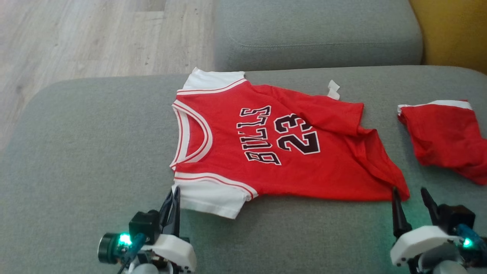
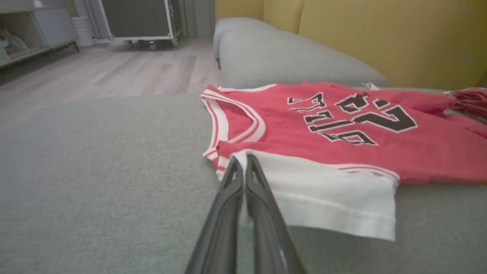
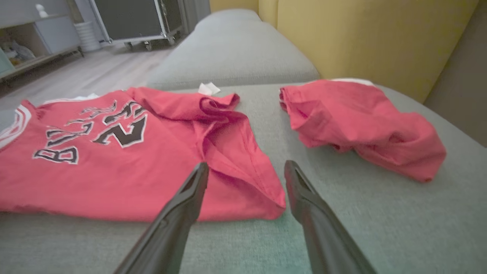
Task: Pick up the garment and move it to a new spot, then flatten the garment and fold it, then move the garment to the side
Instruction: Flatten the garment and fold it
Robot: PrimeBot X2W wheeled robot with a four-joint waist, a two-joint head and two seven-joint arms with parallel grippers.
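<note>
I've got the left gripper (image 1: 174, 192) fingers closed together, pinching the near white sleeve (image 2: 327, 194) of the Bulls jersey (image 1: 274, 152). The right gripper (image 3: 247, 167) fingers are apart, with the hem corner (image 3: 272, 201) between the tips, ungrabbed. The jersey runs left-to-right across the grey sofa cushion (image 1: 87, 144), collar on my left. Red shorts (image 1: 443, 133) sit further right, wood floor (image 1: 76, 34) at the back left.

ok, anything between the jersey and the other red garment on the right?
Nothing: bare grey cushion separates jersey and red garment, seen in head view.
</note>
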